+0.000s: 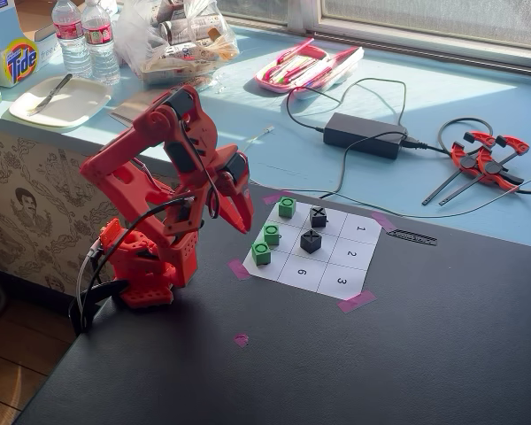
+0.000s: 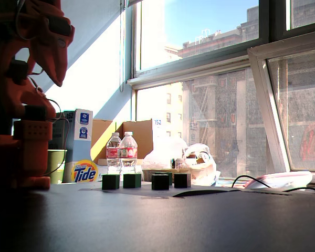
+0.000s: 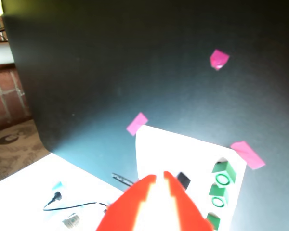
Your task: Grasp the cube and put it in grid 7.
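Observation:
Three green cubes stand in a line down the left column of the white nine-square sheet (image 1: 347,255) in a fixed view: the far cube (image 1: 287,207), the middle cube (image 1: 272,235) and the near cube (image 1: 261,253). The wrist view shows them too, the clearest being the cube (image 3: 223,174) nearest the pink tape. No numeral 7 shows; the cubes cover that whole column. My red gripper (image 1: 245,226) hangs above the table just left of the sheet, apart from every cube. Its jaws are shut on nothing in the wrist view (image 3: 159,176).
Two black cubes (image 1: 318,217) (image 1: 311,241) sit in the sheet's middle column. Cells 1, 2, 3 and 6 are bare. Pink tape (image 1: 357,301) holds the corners. Behind the black mat lie a power brick (image 1: 364,135), cables and red clamps (image 1: 487,158). The arm's base (image 1: 146,266) stands left.

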`<action>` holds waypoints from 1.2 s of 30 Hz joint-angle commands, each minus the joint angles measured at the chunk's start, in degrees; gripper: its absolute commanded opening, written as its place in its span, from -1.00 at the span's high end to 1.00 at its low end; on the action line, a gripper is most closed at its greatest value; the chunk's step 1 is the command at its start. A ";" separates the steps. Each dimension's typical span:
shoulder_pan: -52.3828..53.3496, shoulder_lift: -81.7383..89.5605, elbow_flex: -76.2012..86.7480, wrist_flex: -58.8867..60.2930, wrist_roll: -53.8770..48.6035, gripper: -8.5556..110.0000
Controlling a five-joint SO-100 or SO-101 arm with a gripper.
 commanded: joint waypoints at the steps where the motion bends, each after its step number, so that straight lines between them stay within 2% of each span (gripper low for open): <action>1: 0.09 5.89 5.80 -2.46 -0.53 0.85; 11: 0.35 19.78 25.49 -9.32 -0.18 0.85; 27: 1.41 26.46 46.58 -29.79 -3.25 0.86; 36: 1.05 32.08 58.18 -36.47 -4.31 0.86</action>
